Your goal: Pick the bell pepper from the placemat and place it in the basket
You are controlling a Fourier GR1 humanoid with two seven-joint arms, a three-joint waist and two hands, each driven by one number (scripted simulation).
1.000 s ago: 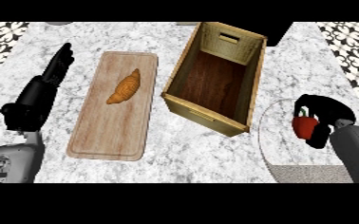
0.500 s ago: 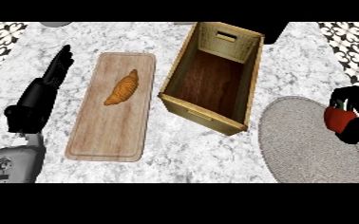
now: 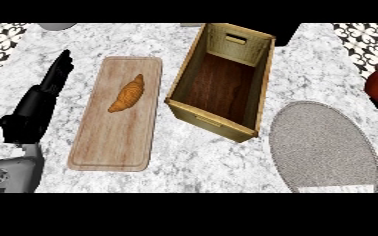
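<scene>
Only a red sliver of the bell pepper [image 3: 372, 88] shows, at the right edge of the head view, up and to the right of the grey oval placemat [image 3: 321, 147]. The hand that carries it is out of the picture. Nothing lies on the placemat. The basket [image 3: 210, 122], a tall open box with woven walls and a dark wooden floor, stands in the middle and holds nothing. My left hand [image 3: 44, 95] rests open at the left edge, fingers straight and pointing away, well apart from the basket.
A long wooden cutting board [image 3: 111, 140] lies left of the basket with a croissant [image 3: 127, 94] on its far half. The marble counter ends at a patterned floor at both upper corners.
My right hand lifted the bell pepper off the placemat and carried it right and away; the hand has now left the view and only the pepper's edge shows. The left hand stayed put.
</scene>
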